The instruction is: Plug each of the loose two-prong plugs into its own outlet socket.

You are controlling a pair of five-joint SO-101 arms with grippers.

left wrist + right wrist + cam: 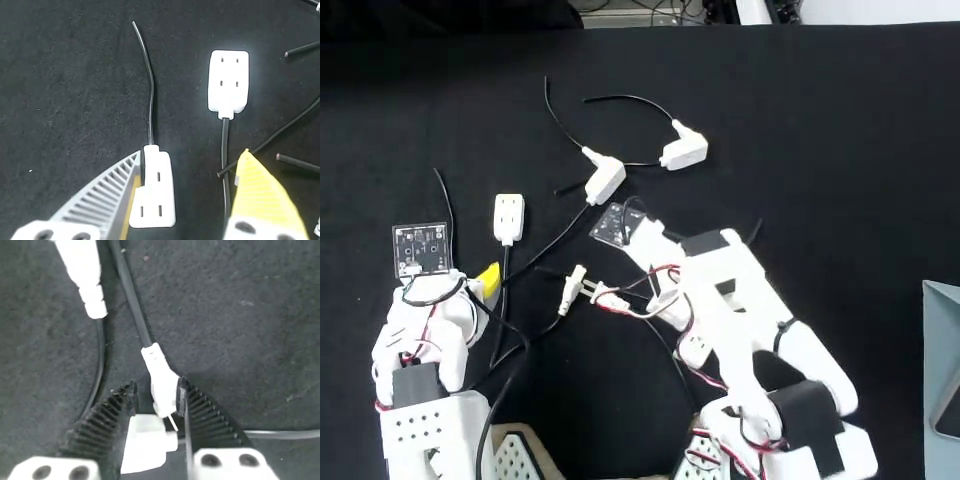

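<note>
1. While both arms sit low at the near edge, the black table (840, 120) carries a scatter of white plugs, sockets and thin black cords.
2. Right arm (740, 310) stretches toward the table's middle. Left arm (420, 340) sits folded at the near left corner.
3. Left gripper (191, 154) has its jaws spread wide. Its grey finger (100, 200) and yellow finger (260, 195) flank the near outlet socket (152, 192). The socket lies flat, slots up, its side against the grey finger and well apart from the yellow one.
4. Far outlet socket (228, 80) lies just beyond that gripper, also slots up, with its cord running back past the yellow finger.
5. Right gripper (156, 385) has its jaws partly parted around a two-prong plug (161, 380). The plug rests against one finger, with a gap on the other side, and its prongs point back toward the gripper's base. From above, this plug is hidden beneath the right gripper, near the table's middle.
6. First loose plug (605, 180) and second loose plug (683, 150) lie between the two arms, just left of the right gripper, near each other but apart. Neither is in a socket, and each trails a short black cord.
</note>
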